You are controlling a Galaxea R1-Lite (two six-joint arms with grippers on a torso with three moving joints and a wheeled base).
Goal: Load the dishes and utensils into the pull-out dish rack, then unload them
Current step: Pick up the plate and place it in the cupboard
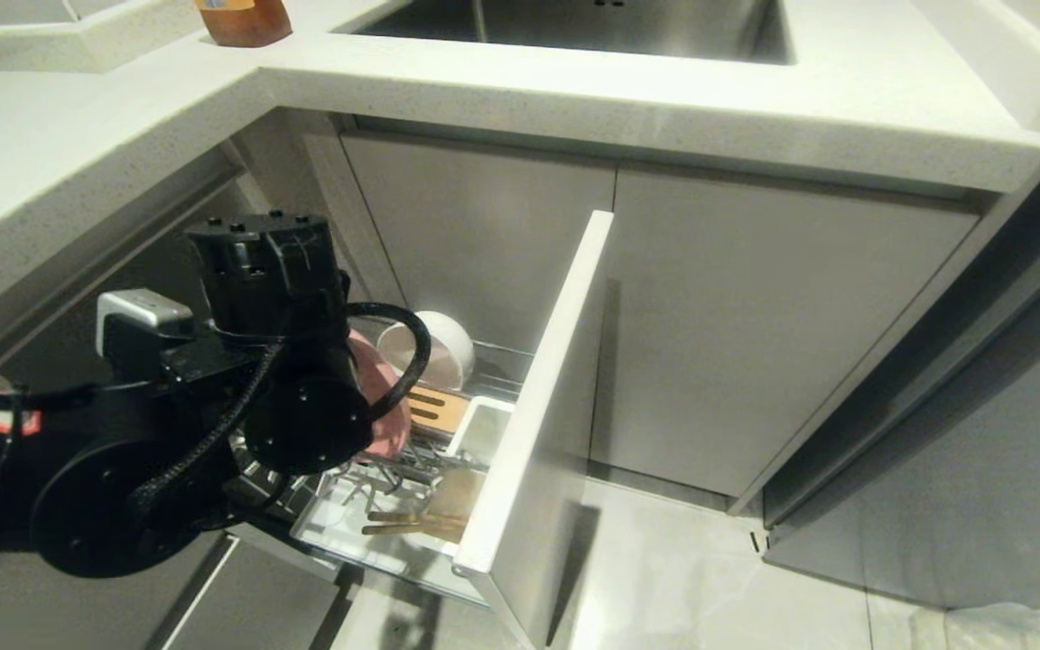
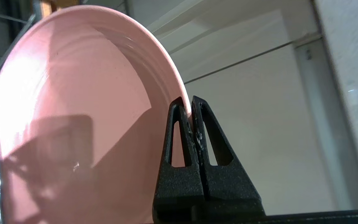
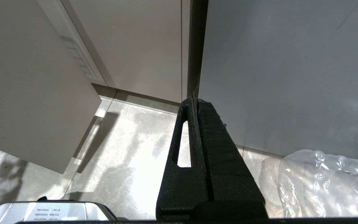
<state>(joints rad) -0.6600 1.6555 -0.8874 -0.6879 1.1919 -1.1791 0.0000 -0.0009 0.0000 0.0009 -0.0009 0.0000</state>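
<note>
A pale speckled bench (image 1: 574,99) wraps an inner corner, with a steel sink (image 1: 592,23) sunk into it at twelve o'clock. Flat grey cabinet doors (image 1: 755,334) stand beneath. Glossy marbled floor tiles (image 1: 691,578) catch bright light at six o'clock. Crinkled clear plastic wrap (image 1: 1016,627) lies at five o'clock.
</note>
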